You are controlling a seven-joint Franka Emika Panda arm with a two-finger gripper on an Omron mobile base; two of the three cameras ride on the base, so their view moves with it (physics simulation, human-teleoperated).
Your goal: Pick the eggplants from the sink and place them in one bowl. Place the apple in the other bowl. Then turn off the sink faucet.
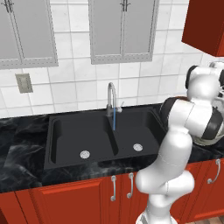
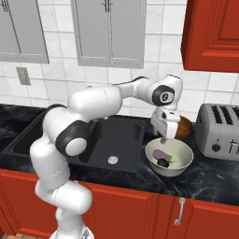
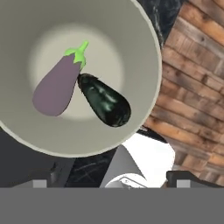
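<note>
Eggplants (image 3: 83, 89) – pale purple, near-black; bowl (image 3: 131, 35) grey-cream.

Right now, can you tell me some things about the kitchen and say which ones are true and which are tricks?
1. Both eggplants lie in the pale grey bowl. True.
2. The gripper is squeezing the dark eggplant. False: its jaws stand open above the bowl and hold nothing.
3. Water is running from the faucet. True: a thin blue stream falls into the sink.
4. The apple sits in the left basin. False: both basins show just their silver drains.
5. The toaster stands left of the sink. False: it is on the counter to the right, past the bowls.
</note>
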